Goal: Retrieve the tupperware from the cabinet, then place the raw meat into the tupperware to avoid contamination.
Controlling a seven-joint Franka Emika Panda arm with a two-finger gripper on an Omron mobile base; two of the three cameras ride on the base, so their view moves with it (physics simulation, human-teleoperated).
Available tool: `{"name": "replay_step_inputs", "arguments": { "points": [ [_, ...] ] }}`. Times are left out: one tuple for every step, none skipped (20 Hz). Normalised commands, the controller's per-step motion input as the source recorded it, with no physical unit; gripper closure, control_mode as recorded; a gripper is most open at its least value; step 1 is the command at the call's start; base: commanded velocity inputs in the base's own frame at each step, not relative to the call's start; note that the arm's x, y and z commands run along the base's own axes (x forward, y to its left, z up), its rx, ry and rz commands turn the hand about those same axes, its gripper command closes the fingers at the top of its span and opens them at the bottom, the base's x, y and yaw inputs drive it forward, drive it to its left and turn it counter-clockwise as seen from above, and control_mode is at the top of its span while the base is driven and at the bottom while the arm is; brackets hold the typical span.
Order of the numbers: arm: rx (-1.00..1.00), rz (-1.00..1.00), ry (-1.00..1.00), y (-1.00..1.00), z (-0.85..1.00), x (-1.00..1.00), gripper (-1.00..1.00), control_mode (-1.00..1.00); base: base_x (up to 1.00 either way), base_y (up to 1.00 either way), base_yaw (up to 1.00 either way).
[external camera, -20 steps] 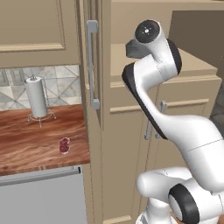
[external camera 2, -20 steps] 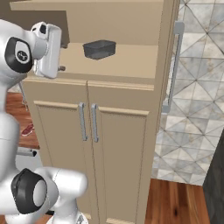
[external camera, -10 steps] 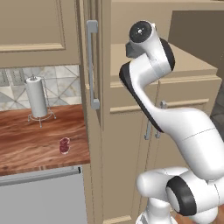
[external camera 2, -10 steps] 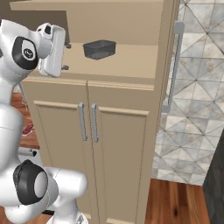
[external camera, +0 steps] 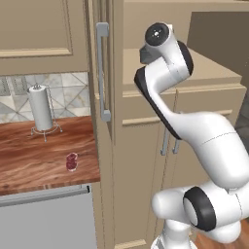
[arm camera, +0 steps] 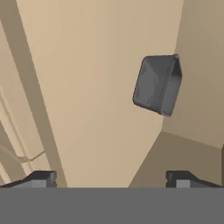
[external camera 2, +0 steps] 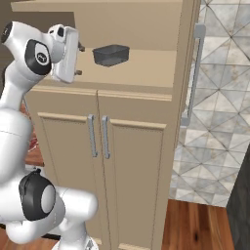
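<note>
I see the cabinet (external camera 2: pixel 136 141) as smooth matt beige wood with dull grey metal-looking bar handles (external camera 2: pixel 97 136), and the tupperware (external camera 2: pixel 111 54) on its shelf looks like dark grey matt plastic. To my left the countertop (external camera: pixel 34 160) shows glossy reddish-brown wood grain, and the raw meat (external camera: pixel 72 162) on it looks lumpy and slightly wet.

No text, label, brand, number or sign can be read anywhere in these views. The cabinet (external camera 2: pixel 136 127) fronts are plain beige panels, the tupperware (external camera 2: pixel 111 54) is bare dark grey, and the wall tiles (external camera 2: pixel 219 97) carry only a grey geometric pattern.
</note>
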Motion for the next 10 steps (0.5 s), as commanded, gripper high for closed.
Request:
{"name": "replay_step_inputs", "arguments": {
  "points": [
    [0.02,0.00,-0.06,-0.14,0.00,0.26,-1.00,-1.00,0.00,0.00,0.00],
    [0.02,0.00,-0.06,-0.13,-0.01,0.24,-1.00,-1.00,0.00,0.00,0.00],
    [0.02,0.00,-0.06,-0.16,-0.03,0.25,-1.00,-1.00,0.00,0.00,0.00],
    [0.04,0.00,-0.05,-0.22,-0.04,0.27,-1.00,-1.00,0.00,0.00,0.00],
    [0.04,0.00,-0.04,-0.23,-0.05,0.27,-1.00,-1.00,0.00,0.00,0.00],
    [0.03,0.00,-0.04,-0.21,-0.09,0.26,-1.00,-1.00,0.00,0.00,0.00],
    [0.02,0.00,-0.04,-0.17,-0.09,0.25,-1.00,-1.00,0.00,0.00,0.00],
    [0.02,0.00,-0.04,-0.13,-0.09,0.24,-1.00,-1.00,0.00,0.00,0.00],
    [0.02,0.00,-0.03,-0.10,-0.09,0.24,-1.00,-1.00,0.00,0.00,0.00],
    [0.01,0.00,-0.03,-0.09,-0.11,0.24,-1.00,-1.00,0.00,0.00,0.00]
  ]
}}
